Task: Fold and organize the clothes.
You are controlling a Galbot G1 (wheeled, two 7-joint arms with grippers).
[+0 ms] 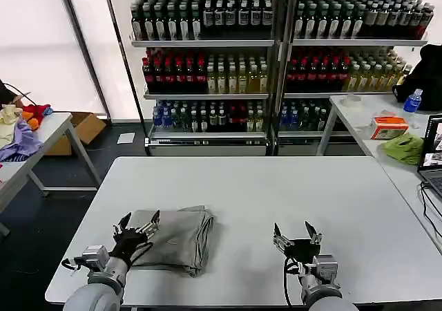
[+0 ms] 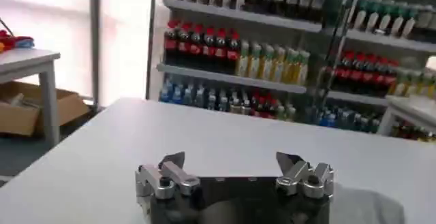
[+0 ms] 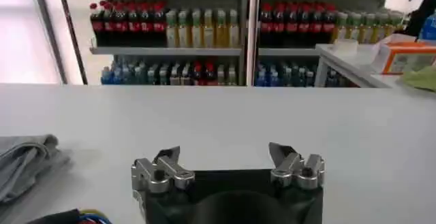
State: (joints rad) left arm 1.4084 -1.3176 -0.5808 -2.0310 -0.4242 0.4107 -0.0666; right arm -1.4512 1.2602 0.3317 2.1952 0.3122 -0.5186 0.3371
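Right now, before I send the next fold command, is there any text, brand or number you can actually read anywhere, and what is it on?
No text can be read.
Bottle labels on the metal shelves: too small.
Orange and white box on the side table: print blurred.
Open laptop screen: unreadable.
Folded light grey cotton shirt on the white table: no print showing.
The open left gripper is over the shirt; the open right gripper is over bare table.

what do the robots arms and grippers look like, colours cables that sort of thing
Both arms end in pale grey rounded wrist housings with silver metal fittings. The left gripper and right gripper match: black bodies, silver knuckle blocks with dark screws, and two dark pointed fingers each. A black cable loops beside each wrist, and coloured wires show near the right gripper's base in its wrist view.
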